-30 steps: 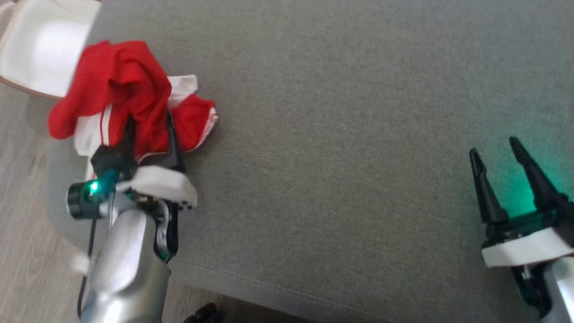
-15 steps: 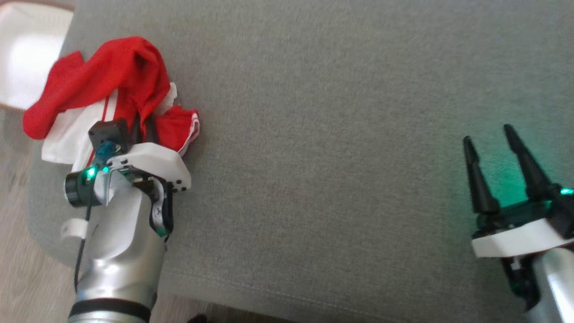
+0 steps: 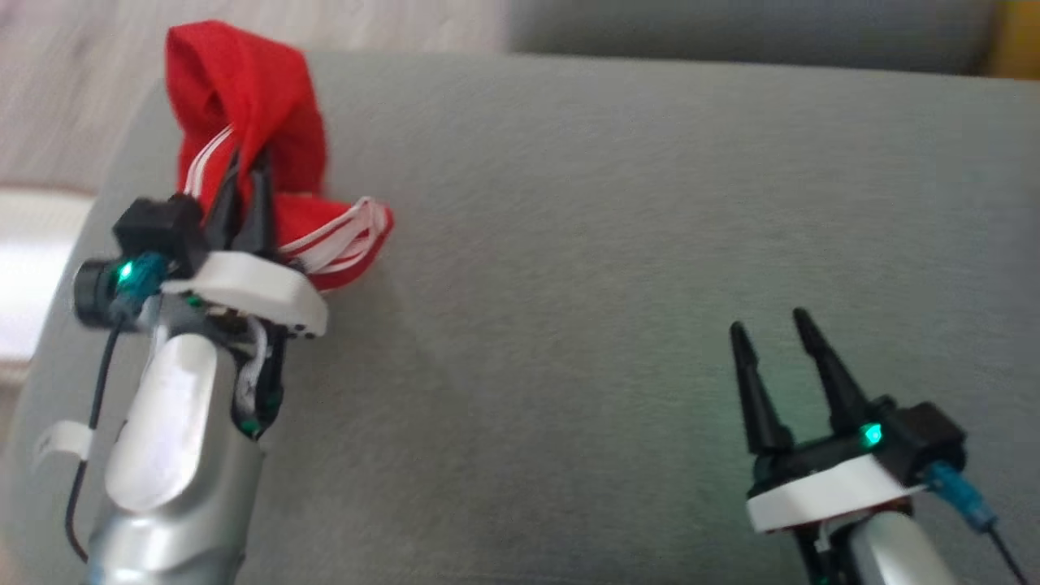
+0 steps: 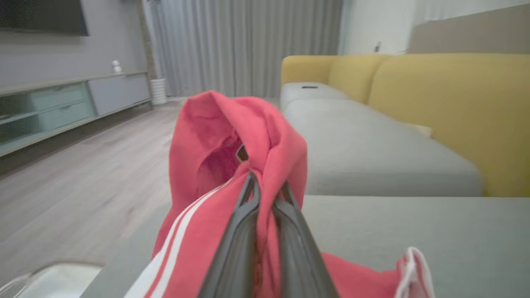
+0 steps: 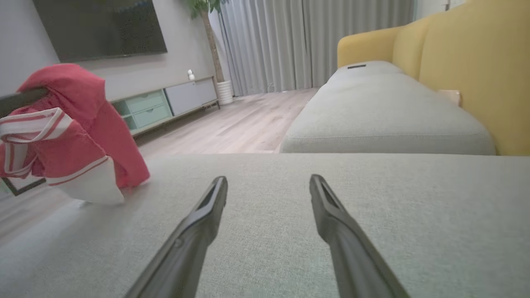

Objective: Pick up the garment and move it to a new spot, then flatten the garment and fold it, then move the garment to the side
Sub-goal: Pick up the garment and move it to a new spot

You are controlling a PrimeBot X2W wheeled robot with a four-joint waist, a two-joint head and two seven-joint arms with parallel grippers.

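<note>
At the far left corner of the grey cushion, the left gripper is clamped on the garment, a red piece with white stripes. Its two dark fingers meet at the tips, with a fold of red cloth pinched between them. The bunched fabric rises in a hood-like loop above the fingertips and drapes down on both sides of them. A striped lobe hangs toward the robot's right, low over the cushion; whether it touches the surface cannot be told. In the right wrist view a white panel forms the lowest part of the bundle, close to the cushion's left edge.

Toward the near right corner, well apart from the garment, the right gripper stands with its jaws spread. Bare grey fabric shows between its fingers, which point across the cushion toward its far edge.

Beyond the far edge lie a second grey seat with a yellow backrest, a wooden floor, a low cabinet and grey curtains.
</note>
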